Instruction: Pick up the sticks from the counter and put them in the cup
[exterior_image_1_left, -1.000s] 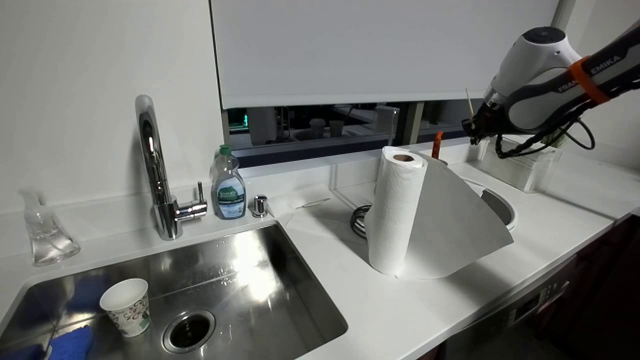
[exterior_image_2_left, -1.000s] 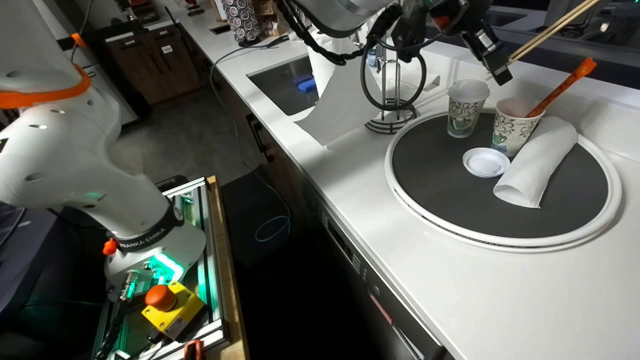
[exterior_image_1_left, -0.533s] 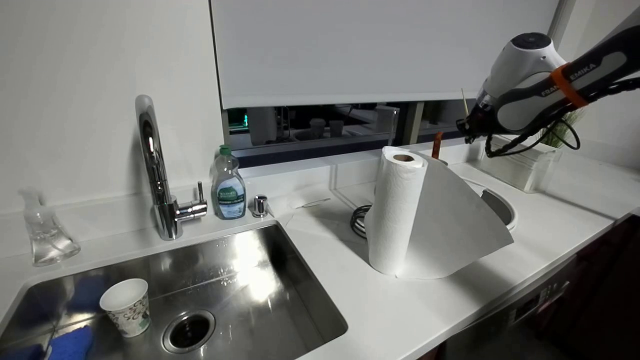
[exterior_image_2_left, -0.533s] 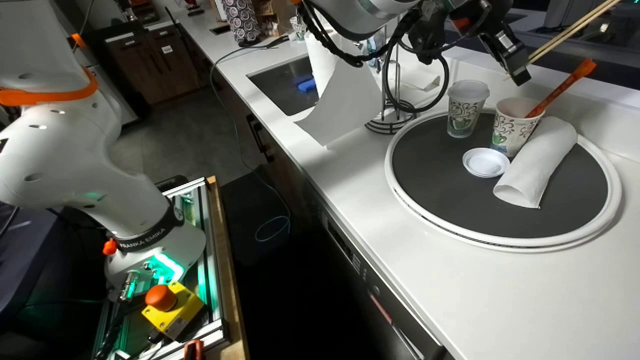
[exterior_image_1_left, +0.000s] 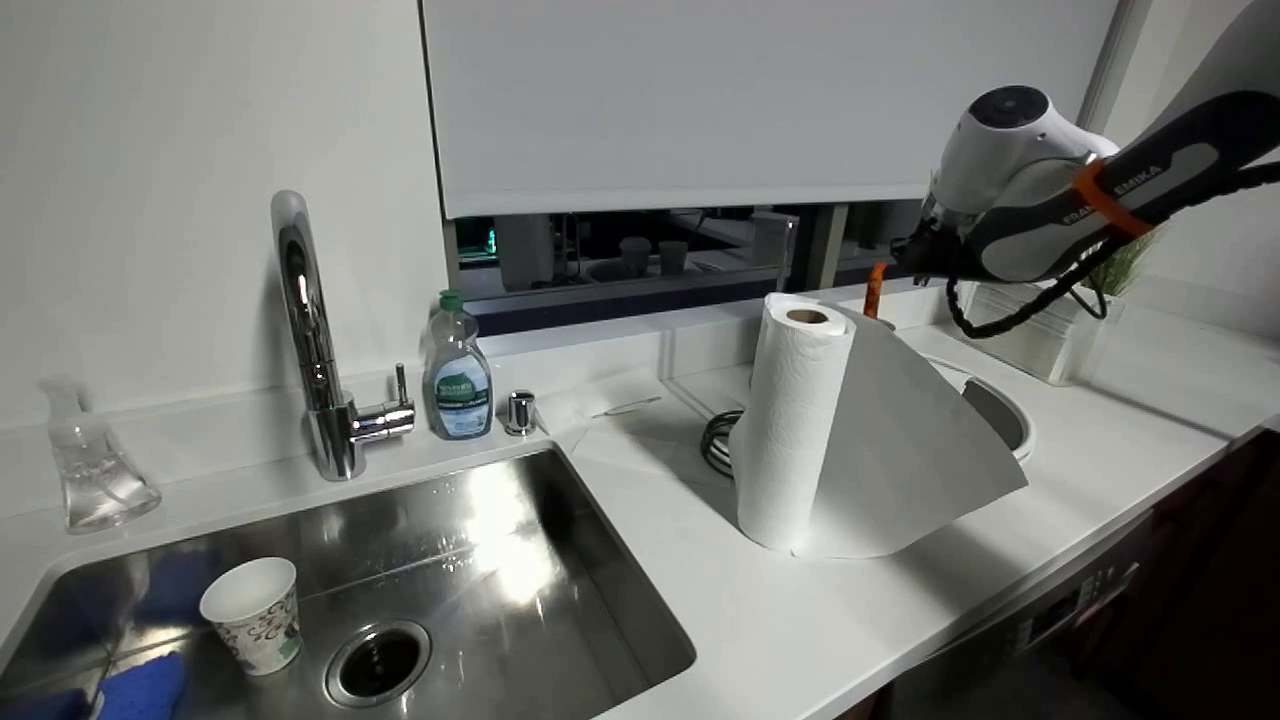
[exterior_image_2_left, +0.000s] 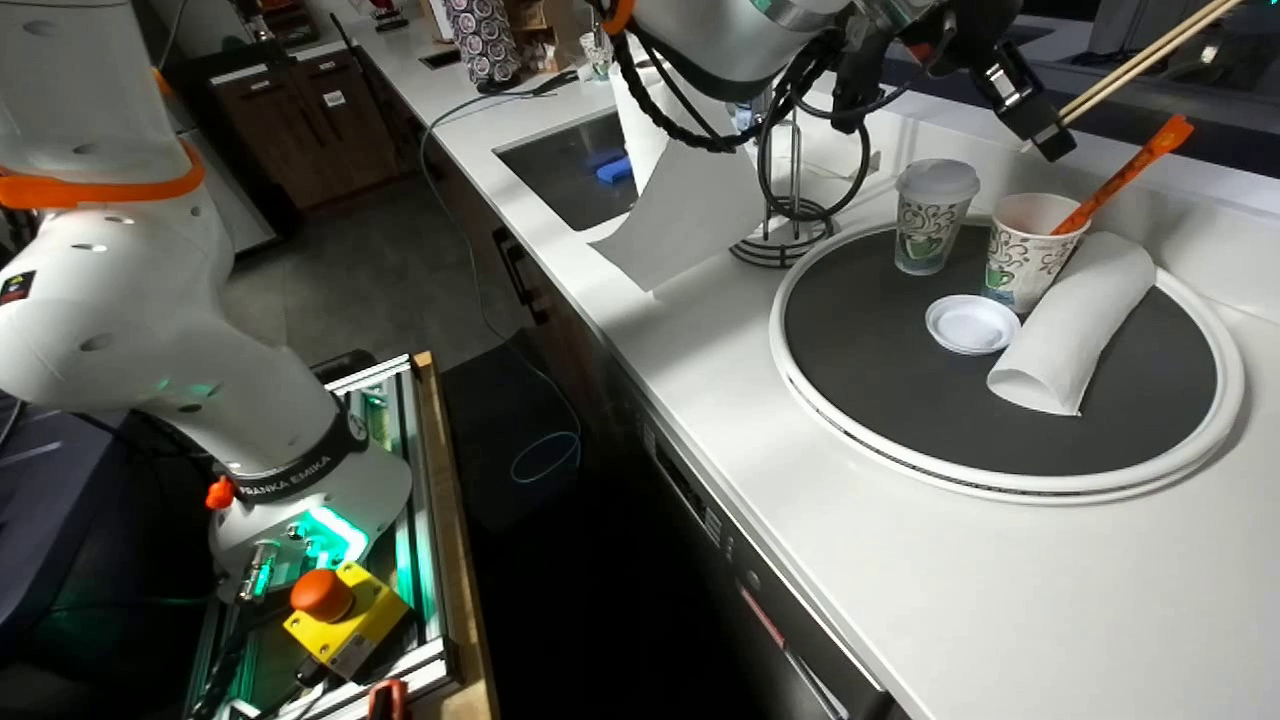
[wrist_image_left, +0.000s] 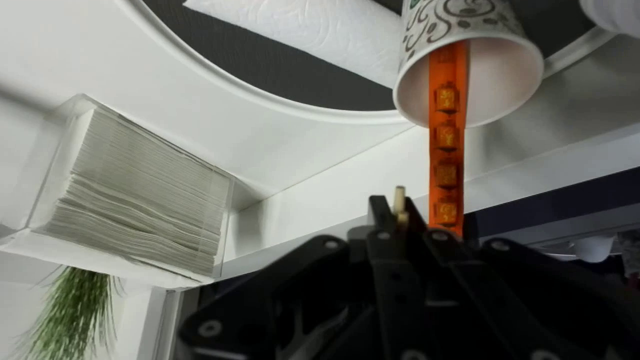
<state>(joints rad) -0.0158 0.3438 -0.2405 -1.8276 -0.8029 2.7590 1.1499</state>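
My gripper (exterior_image_2_left: 1055, 140) is shut on a pair of thin wooden sticks (exterior_image_2_left: 1150, 65), held tilted above the back of the white counter (exterior_image_2_left: 900, 560). In the wrist view, the stick ends (wrist_image_left: 400, 197) poke out a little between the fingertips (wrist_image_left: 392, 210). A patterned paper cup (exterior_image_2_left: 1025, 260) stands upright just below the gripper, holding a long orange packet (exterior_image_2_left: 1130, 170). The cup (wrist_image_left: 505, 80) and packet (wrist_image_left: 446, 150) also show in the wrist view, and the sticks are apart from the cup's mouth. A similar cup with a lid (exterior_image_2_left: 930, 220) stands beside it.
The cups stand on a dark turntable with a white rim (exterior_image_2_left: 1040, 487), with a white lid (exterior_image_2_left: 970, 325) and rolled paper (exterior_image_2_left: 1075, 325). A paper towel roll (exterior_image_1_left: 800, 430) stands by the sink (exterior_image_1_left: 500, 600); another cup (exterior_image_1_left: 255, 620) is in the sink. A napkin box (wrist_image_left: 140, 200) is near.
My gripper, with the sticks held in it, has moved along the counter from near the lidded cup to over the cup with the orange packet. Nothing else on the counter has moved.
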